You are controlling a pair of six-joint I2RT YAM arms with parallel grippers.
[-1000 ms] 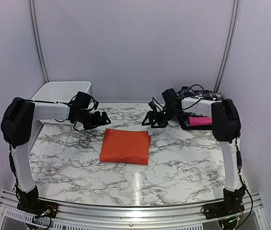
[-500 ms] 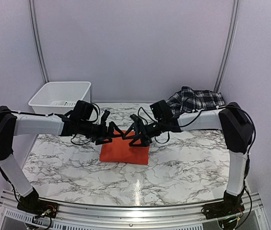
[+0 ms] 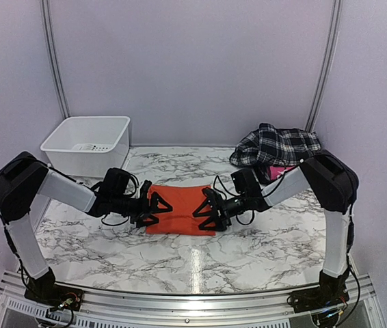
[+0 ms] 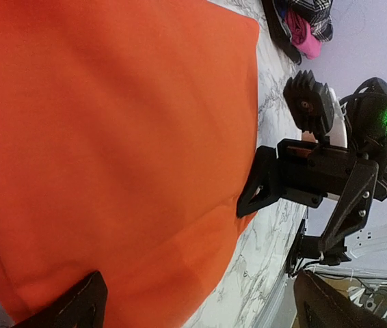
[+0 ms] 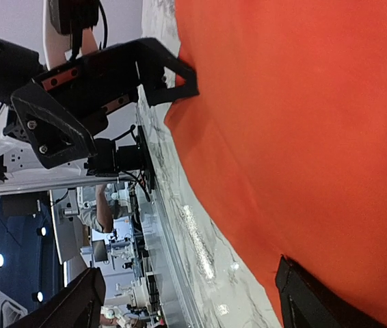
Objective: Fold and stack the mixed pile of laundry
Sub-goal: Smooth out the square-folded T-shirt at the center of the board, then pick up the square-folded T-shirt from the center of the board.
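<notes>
Top view: the orange t-shirt (image 3: pixel 180 209) lies folded into a flat rectangle at the centre of the marble table (image 3: pixel 248 253), its long axis running left to right across the frame. The left gripper (image 3: pixel 154 209) sits low at its left short edge and the right gripper (image 3: pixel 205 210) at its right short edge. Both have their jaws spread wide, hold nothing, and face each other across the cloth. The 2 arms are equally near it. The plaid shirt (image 3: pixel 279 145) is heaped unfolded at upper right, above a pink garment (image 3: pixel 280 171). A white bin (image 3: pixel 87 140) stands at upper left.

Left wrist view: orange cloth fills the left and centre. This gripper's own fingers (image 4: pixel 77 307) sit far apart in the bottom corners, with the shirt's near edge between them.

Right wrist view: orange fills the right side, and the opposite gripper is at upper left, one tip at the cloth's far edge. Whether it touches, I cannot tell.

The coming move looks like the left gripper reaching over the shirt while the right one draws away, open.
</notes>
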